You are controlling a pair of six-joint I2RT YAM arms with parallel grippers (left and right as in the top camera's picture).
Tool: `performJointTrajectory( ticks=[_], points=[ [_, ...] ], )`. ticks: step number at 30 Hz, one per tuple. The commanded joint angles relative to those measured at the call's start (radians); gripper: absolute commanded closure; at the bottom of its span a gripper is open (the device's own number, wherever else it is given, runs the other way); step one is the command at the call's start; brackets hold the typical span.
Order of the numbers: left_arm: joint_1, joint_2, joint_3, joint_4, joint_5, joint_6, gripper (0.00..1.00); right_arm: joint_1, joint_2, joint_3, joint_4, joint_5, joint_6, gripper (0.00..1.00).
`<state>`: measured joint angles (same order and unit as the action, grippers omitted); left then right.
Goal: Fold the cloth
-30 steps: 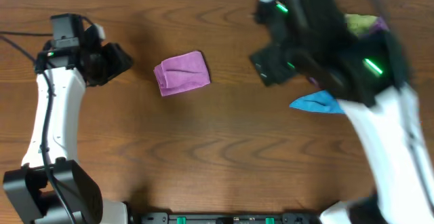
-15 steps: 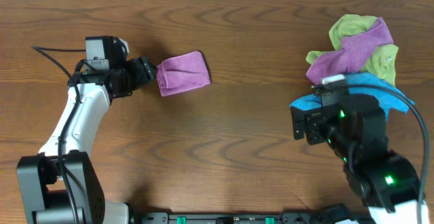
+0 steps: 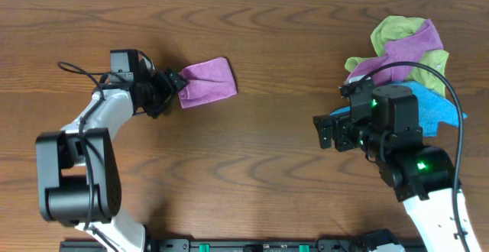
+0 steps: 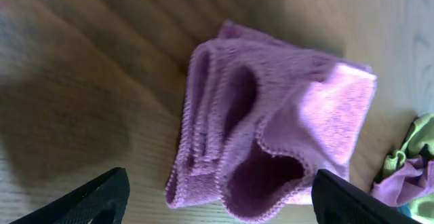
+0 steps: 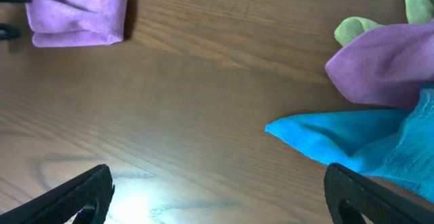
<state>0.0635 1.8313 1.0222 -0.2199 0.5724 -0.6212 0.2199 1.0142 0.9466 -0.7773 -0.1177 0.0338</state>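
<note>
**Fingers wide on both arms, purple cloth lying folded at the upper left**

The left fingers [image 4: 95, 197] stand wide apart and hold nothing. In the left wrist view they frame the purple cloth [image 4: 271, 136], which fills the middle of that frame just ahead of them. In the overhead view this arm reaches in from the left, with its tips at the cloth's left edge. Whether they touch the fabric cannot be told. The placement looks deliberate: from there, closing would pinch the near edge, where the layers gape in open loops instead of lying flush. The cloth is already a small stacked bundle, so the fold seems largely made but loose.

The right fingers [image 5: 81, 193] are also spread wide and empty. They hang over bare desk [image 3: 252, 168] at the right of the overhead frame, well apart from the purple cloth. They sit just beside the corner of a blue cloth [image 5: 352, 139], and this arm is still moving.

No container appears in any view. The spare cloths lie in a loose heap directly on the desk at the upper right: a green cloth [image 3: 393, 29], a second purple one [image 3: 397, 57] draped over it, and the blue one underneath.
</note>
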Motion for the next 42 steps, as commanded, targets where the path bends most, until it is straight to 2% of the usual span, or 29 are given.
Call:
performJointTrajectory(
  ticks=[1, 9, 14, 18, 21, 23, 24, 25, 26, 27, 30, 31, 34, 35, 36, 37, 38, 42],
  points=[
    [0.002, 0.021, -0.006, 0.017, 0.022, -0.038, 0.1, -0.007, 0.009, 0.005, 0.012, -0.014, 0.01, 0.01],
    [0.002, 0.122, -0.006, 0.152, 0.13, -0.159, 0.09, -0.007, 0.045, 0.005, 0.035, -0.015, 0.01, 0.01],
    [0.0, 0.174, -0.006, 0.16, 0.132, -0.171, 0.06, -0.007, 0.052, 0.005, 0.04, -0.014, 0.01, 0.01],
    [-0.011, 0.248, -0.006, 0.243, 0.204, -0.214, 0.07, -0.007, 0.052, 0.005, 0.055, -0.014, 0.01, 0.01],
    [-0.024, 0.306, -0.006, 0.326, 0.256, -0.257, 0.17, -0.007, 0.052, 0.005, 0.053, -0.014, 0.011, 0.01],
    [-0.034, 0.342, -0.006, 0.381, 0.271, -0.273, 0.34, -0.007, 0.052, 0.005, 0.048, -0.014, 0.011, 0.01],
    [-0.039, 0.356, -0.006, 0.402, 0.272, -0.282, 0.36, -0.007, 0.052, 0.005, 0.043, -0.014, 0.011, 0.01],
    [-0.043, 0.362, -0.006, 0.41, 0.275, -0.282, 0.36, -0.007, 0.052, 0.005, 0.04, -0.014, 0.011, 0.01],
    [-0.046, 0.362, -0.006, 0.412, 0.274, -0.28, 0.3, -0.007, 0.052, 0.005, 0.037, -0.014, 0.014, 0.01],
    [-0.047, 0.362, -0.006, 0.412, 0.275, -0.28, 0.2, -0.007, 0.052, 0.005, 0.037, -0.015, 0.014, 0.01],
    [-0.046, 0.362, -0.006, 0.438, 0.307, -0.265, 0.16, -0.007, 0.058, 0.005, 0.06, -0.032, 0.014, 0.04],
    [-0.045, 0.362, -0.006, 0.447, 0.324, -0.265, 0.16, -0.007, 0.081, 0.005, 0.11, -0.087, 0.014, 0.1],
    [-0.045, 0.362, -0.006, 0.458, 0.338, -0.265, 0.15, -0.001, 0.218, 0.005, 0.292, -0.201, 0.05, 0.17],
    [-0.045, 0.362, -0.006, 0.457, 0.338, -0.265, 0.15, 0.003, 0.31, 0.005, 0.402, -0.259, 0.092, 0.25],
    [-0.045, 0.362, -0.006, 0.457, 0.344, -0.264, 0.15, 0.006, 0.388, 0.008, 0.496, -0.326, 0.128, 0.45],
    [-0.045, 0.362, -0.006, 0.457, 0.346, -0.265, 0.15, 0.014, 0.462, 0.017, 0.576, -0.386, 0.17, 0.93],
    [-0.045, 0.362, -0.006, 0.457, 0.345, -0.265, 0.15, 0.027, 0.547, 0.035, 0.653, -0.433, 0.218, 0.99],
    [-0.045, 0.362, -0.006, 0.457, 0.349, -0.265, 0.15, 0.086, 0.812, 0.209, 0.706, -0.447, 0.264, 0.99]
  ],
)
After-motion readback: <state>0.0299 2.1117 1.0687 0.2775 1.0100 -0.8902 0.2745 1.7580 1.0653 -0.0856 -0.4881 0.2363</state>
